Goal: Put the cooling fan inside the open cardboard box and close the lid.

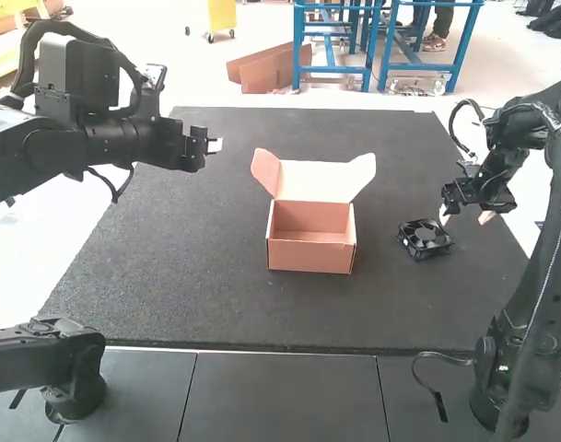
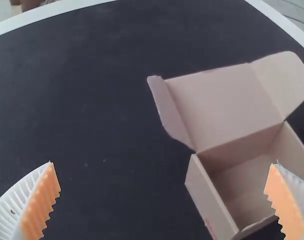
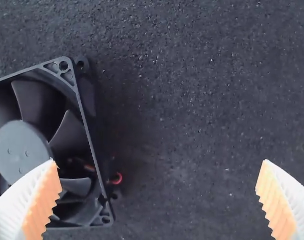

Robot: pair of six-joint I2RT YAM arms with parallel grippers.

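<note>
High view, worktop [image 1: 123, 212]: a dark, rough mat [image 1: 169, 258] covers it and carries both task items.
cardboard box [image 1: 310, 241]: stands upright near the middle of the mat with its top open and its bare cardboard floor showing.
lid [image 1: 312, 175]: stands up from the box's far edge, with 2 side flaps spread outward.
cooling fan [image 1: 424, 238]: black and square-framed, it lies on the mat just to the right of the box, apart from it and outside it. The right wrist view shows its blades, round hub and a small red wire [image 3: 116, 178] at 1 corner.
left gripper [image 1: 211, 143]: hangs above the mat to the left of the box and a little farther back, pointing toward it.
left fingers [image 2: 37, 200]: white and ribbed with orange pads, spread wide, holding nothing. In the left wrist view the open box lies below, toward 1 finger.
right gripper [image 1: 466, 213]: hovers above the mat just right of the fan, clear of it.
right fingers [image 3: 34, 200]: same ribbed type, wide apart, holding nothing. In the right wrist view the fan lies beneath 1 finger and bare mat beneath the other.
</note>
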